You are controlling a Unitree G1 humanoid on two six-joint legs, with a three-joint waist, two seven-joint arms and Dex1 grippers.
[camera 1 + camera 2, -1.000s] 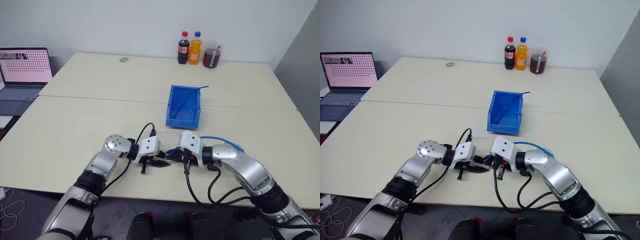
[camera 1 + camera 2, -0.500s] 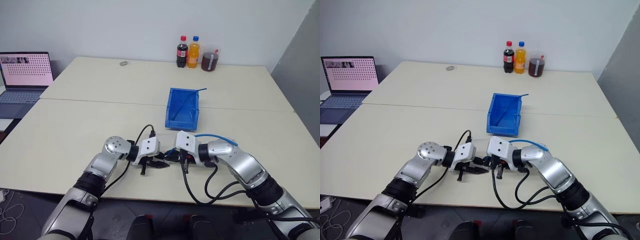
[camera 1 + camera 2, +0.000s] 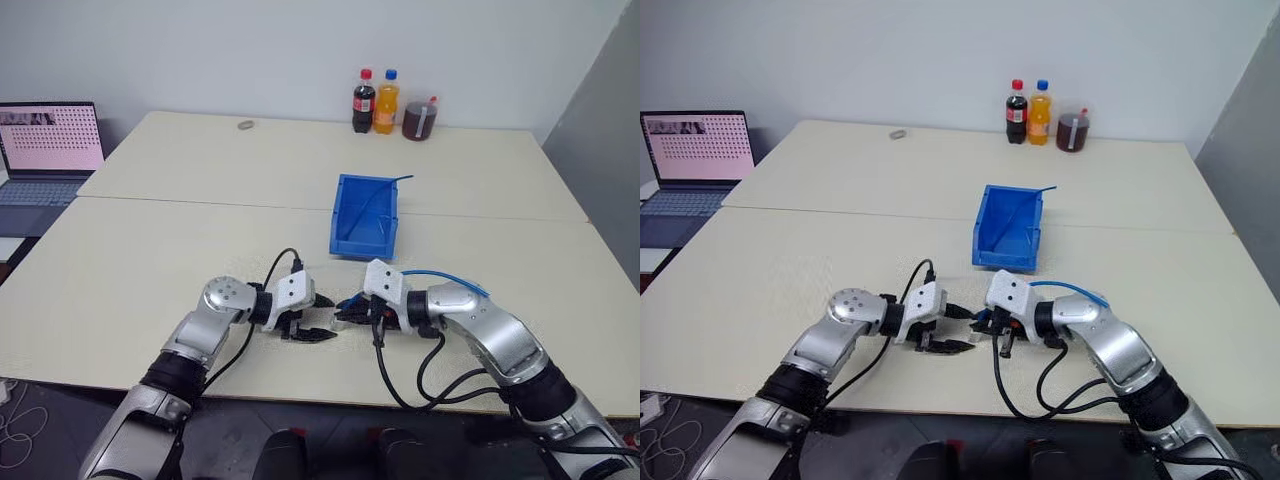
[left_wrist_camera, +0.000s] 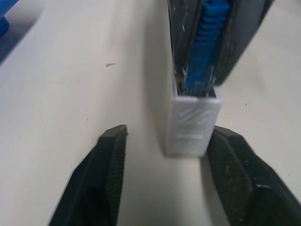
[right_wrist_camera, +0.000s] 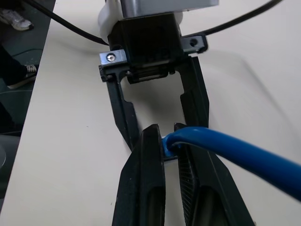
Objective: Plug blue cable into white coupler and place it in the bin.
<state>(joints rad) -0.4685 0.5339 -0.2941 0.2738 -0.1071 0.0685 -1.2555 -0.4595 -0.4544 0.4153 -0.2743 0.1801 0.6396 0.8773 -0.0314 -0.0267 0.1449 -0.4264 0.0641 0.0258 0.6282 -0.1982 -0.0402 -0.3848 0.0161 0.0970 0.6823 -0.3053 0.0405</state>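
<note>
The white coupler (image 4: 193, 121) is a small boxy block of pale, slightly translucent plastic with a ribbed face. It sits between the two hands near the front edge of the table (image 3: 180, 240). The blue cable (image 5: 235, 153) is light sky-blue. Its ridged blue boot and plug end enter the coupler's open end in the left wrist view. From there the cable arcs back over the right forearm.

The right hand (image 5: 169, 141) is closed, its two black fingers (image 5: 146, 160) clamped on the cable end just behind the coupler. The left hand (image 4: 162, 155) faces it with fingers spread. One finger (image 4: 235, 165) stands just beside the coupler's side, and the other (image 4: 106, 160) is well apart from it. Whether the near finger touches the coupler cannot be told.

The bin (image 3: 343, 232) is a blue open-topped rectangular container. It stands on the table beyond the hands, with a thin blue wire (image 3: 385, 192) lying in it and reaching over its far rim.
</note>
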